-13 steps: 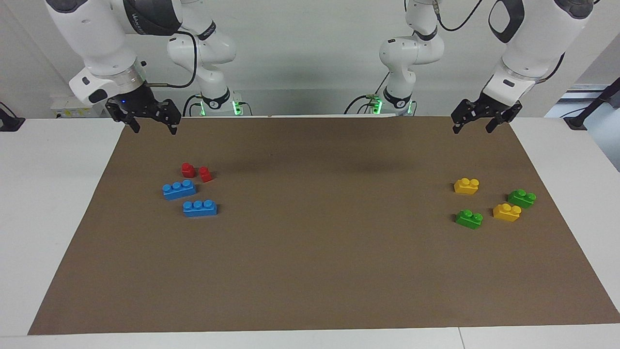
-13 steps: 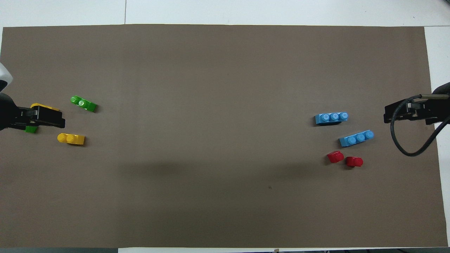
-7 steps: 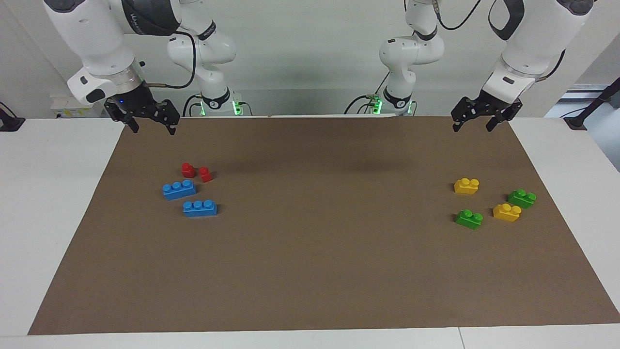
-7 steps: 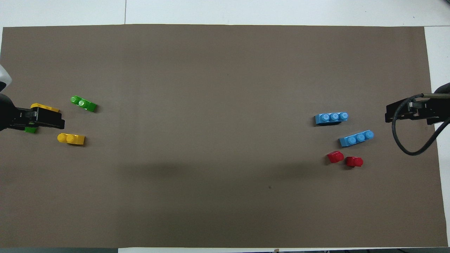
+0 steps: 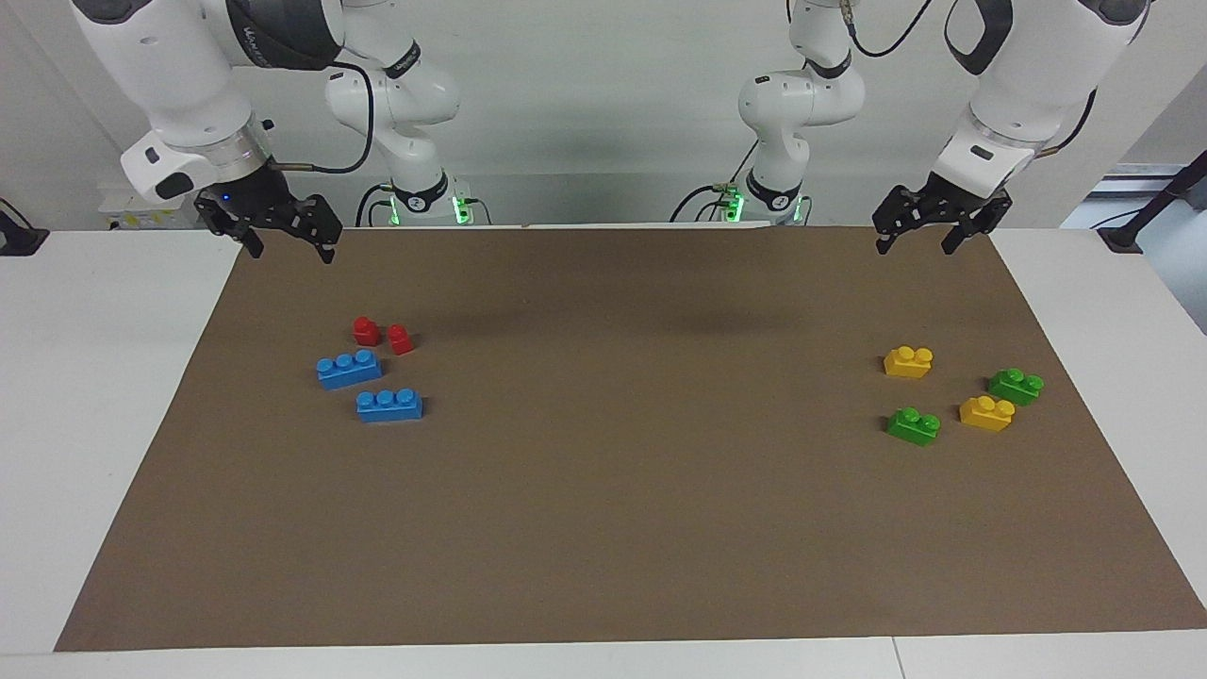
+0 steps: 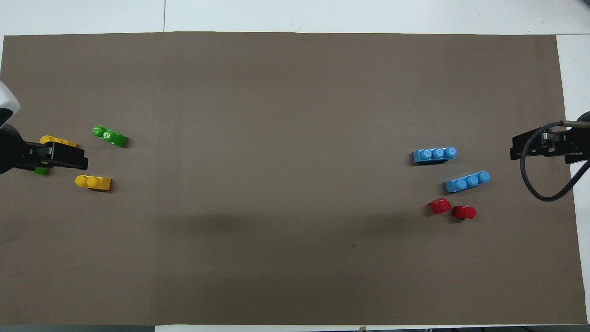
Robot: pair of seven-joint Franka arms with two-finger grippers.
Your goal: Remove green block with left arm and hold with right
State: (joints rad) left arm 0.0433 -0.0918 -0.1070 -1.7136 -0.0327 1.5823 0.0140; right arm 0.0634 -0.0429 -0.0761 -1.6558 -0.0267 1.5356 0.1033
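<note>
In the facing view we see both grippers almost where they were a second ago, and the bricks lie where they were. The left gripper hangs over the left arm's end of the brown mat, fingers apart and empty. The right gripper hangs over the middle of the mat's edge at the right arm's end, also spread and empty. The green block, a glossy plastic brick with two round studs, lies on the matte mat at the left arm's end, beside a yellow brick. A darker green brick and a second yellow brick lie nearer to the robots. At the right arm's end lie two blue bricks with three studs each and two small red pieces. White desk borders the mat.

In the overhead view the green block lies clear, with nothing over it. The left gripper covers part of one yellow brick and most of the darker green brick. The right gripper shows by the mat's edge, its black cable looping beneath.
</note>
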